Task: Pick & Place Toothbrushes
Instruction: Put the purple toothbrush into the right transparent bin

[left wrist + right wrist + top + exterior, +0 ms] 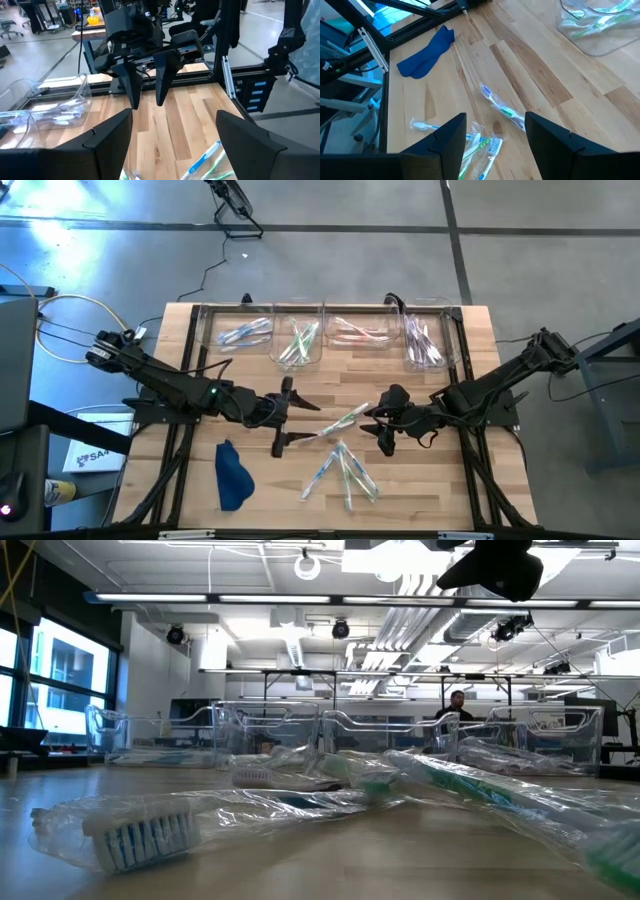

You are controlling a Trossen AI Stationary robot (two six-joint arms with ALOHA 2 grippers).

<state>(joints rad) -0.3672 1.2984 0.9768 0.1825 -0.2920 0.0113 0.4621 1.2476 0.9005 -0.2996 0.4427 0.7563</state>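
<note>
Several loose toothbrushes [340, 465] overlap mid-table. Left gripper [283, 418] and right gripper [384, 424] both spread, apparently empty. Risk: glossy wrappers slip; pinch grabs two.

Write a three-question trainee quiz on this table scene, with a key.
1. True or false: the blue cloth lies inside one of the clear bins.
2. How many clear bins stand in the row at the far edge of the table?
A. two
B. four
C. six
3. Fill in: the loose toothbrushes lie on the bare wood between and in front of the left claw and the right claw, and both claws are ____.

Key: 1 false, it lies on the wood near the front left corner. 2 B. 3 open, holding nothing.
</note>
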